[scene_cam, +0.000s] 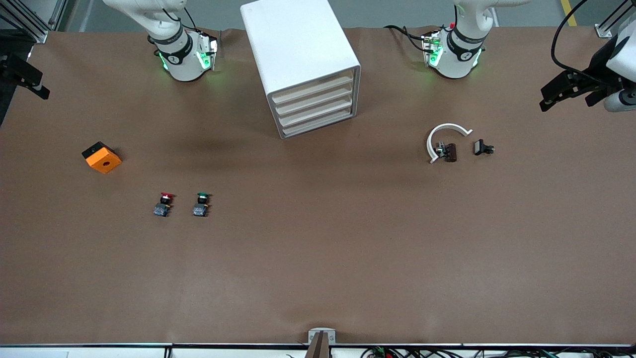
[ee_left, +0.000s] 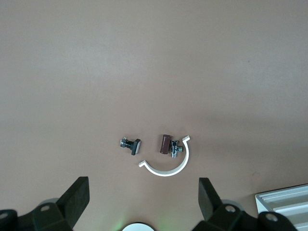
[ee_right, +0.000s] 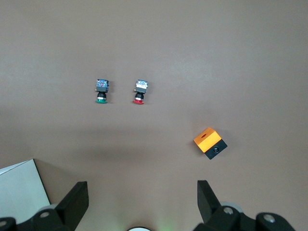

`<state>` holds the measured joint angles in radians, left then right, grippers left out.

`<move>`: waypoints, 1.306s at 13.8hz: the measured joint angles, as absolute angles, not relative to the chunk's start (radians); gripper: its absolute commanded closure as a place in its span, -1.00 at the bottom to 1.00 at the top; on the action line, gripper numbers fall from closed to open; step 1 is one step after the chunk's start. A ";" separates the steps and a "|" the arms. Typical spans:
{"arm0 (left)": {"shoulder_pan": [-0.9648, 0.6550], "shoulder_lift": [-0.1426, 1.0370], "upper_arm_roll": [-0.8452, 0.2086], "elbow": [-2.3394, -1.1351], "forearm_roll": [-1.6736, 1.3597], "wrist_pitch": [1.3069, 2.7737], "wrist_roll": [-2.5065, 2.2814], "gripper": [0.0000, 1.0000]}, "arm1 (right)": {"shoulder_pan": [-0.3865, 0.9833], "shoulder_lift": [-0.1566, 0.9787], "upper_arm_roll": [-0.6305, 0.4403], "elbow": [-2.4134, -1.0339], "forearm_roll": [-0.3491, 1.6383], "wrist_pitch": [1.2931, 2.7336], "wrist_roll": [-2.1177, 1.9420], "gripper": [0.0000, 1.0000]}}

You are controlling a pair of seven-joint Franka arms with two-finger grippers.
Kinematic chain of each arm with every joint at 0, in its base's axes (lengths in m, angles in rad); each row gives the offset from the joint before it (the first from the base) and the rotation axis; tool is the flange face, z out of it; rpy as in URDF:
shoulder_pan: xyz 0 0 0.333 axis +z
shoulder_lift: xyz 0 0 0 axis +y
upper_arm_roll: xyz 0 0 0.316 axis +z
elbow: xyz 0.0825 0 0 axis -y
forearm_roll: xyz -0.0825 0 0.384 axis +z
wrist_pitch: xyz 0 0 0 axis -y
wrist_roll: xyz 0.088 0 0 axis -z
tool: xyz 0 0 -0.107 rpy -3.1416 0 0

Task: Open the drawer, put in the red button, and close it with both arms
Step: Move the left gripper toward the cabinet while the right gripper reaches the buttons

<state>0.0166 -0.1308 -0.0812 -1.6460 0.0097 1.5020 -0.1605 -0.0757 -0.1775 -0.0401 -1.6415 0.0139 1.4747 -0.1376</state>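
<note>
Red button (scene_cam: 164, 204) sits beside the green one (scene_cam: 201, 204); both grippers' fingers (ee_left: 77, 199) (ee_right: 77, 204) spread apart, empty.

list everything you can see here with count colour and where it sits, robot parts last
cabinet: 1, white, four drawers all shut, between the two arm bases
red button: 1, red cap on black and grey-blue body, toward the right arm's end, beside the green one
green button: 1, green cap, same body, beside the red button
orange box: 1, orange with black side, farther from the front camera than the buttons, toward the right arm's end
curved clip: 1, white, toward the left arm's end
small brown part: 1, brown and metal, within the clip's curve
small black part: 1, black, beside the clip
table: 1, brown
left end effector: 1, black, open, over the clip area
right end effector: 1, black, open, over the buttons' area
</note>
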 measured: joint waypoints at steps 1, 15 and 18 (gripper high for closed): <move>0.017 -0.130 -0.081 -1.646 0.010 1.500 -0.160 -1.00 | -0.076 -0.175 -0.040 -1.642 0.014 1.474 -0.139 -1.00; 0.011 0.144 -0.083 -1.543 -0.026 1.520 -0.165 -1.00 | -0.080 -0.028 -0.039 -1.611 0.013 1.477 -0.145 -1.00; -0.005 0.198 -0.092 -1.532 -0.041 1.579 -0.226 -1.00 | -0.084 0.025 -0.040 -1.612 0.010 1.466 -0.145 -1.00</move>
<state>-0.0049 0.1976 -0.0917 -1.5324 -0.0411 1.5792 -0.2256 -0.0845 0.0246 -0.0400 -1.6116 0.0103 1.4659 -0.1450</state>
